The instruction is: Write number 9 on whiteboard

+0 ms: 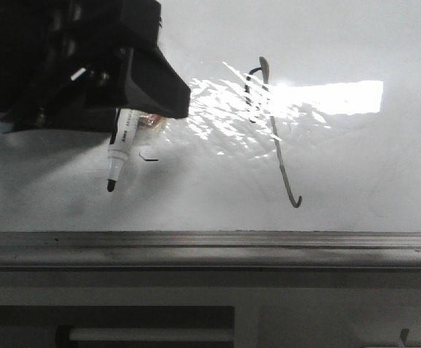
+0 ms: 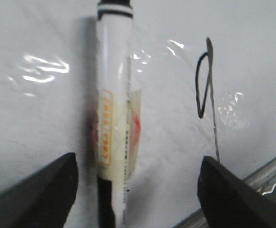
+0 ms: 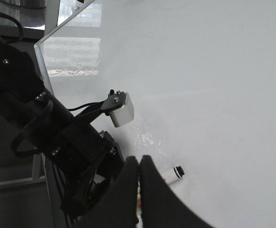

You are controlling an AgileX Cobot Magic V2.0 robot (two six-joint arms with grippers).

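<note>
Left claw (image 1: 127, 109) at 10 o'clock in front view, gripping marker (image 1: 120, 148); black tip down, against whiteboard (image 1: 356, 174). Number 9 (image 1: 272, 130) at board centre, 3 o'clock from marker, crossing glare patch (image 1: 225, 109). Small tick mark (image 1: 149, 158) just beside marker. Right claw (image 3: 139, 190) fingers pressed together, holding nothing visible.
</note>
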